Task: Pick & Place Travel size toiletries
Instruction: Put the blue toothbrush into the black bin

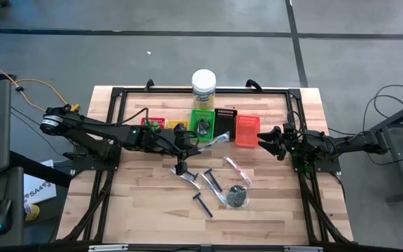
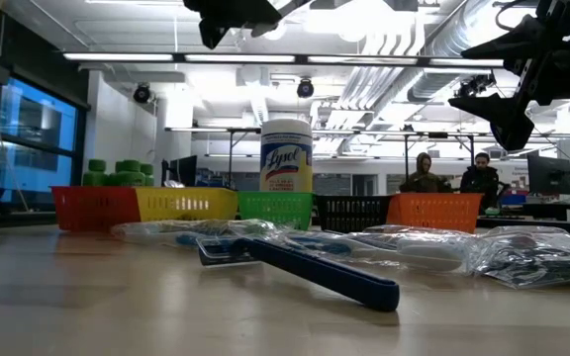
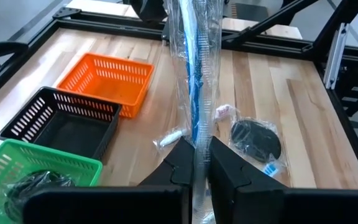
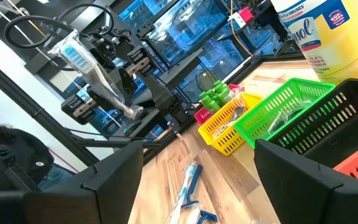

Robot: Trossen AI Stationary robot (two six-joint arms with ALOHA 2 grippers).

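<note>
My left gripper is shut on a thin clear-sleeved stick with a blue brush inside, held above the table near the black tray. The right wrist view shows this stick from afar. My right gripper is open and holds nothing, hovering beside the orange tray. On the table lie three dark-blue razors, three other clear-sleeved sticks and a dark shiny round bundle. A dark bundle sits in the green tray; green pots sit in the red tray. My left gripper pinches the clear sleeve between its two fingers near one end. The sleeve runs out past the fingertips, along the fingers, not across them. It is lifted clear of the table and of the trays, and its free end points away from the gripper.
A tall yellowish jar with a white lid stands behind the row of trays: red, yellow, green, black, orange. A black frame borders the table. Bare wood lies near the table's front edge. People sit in the room beyond.
</note>
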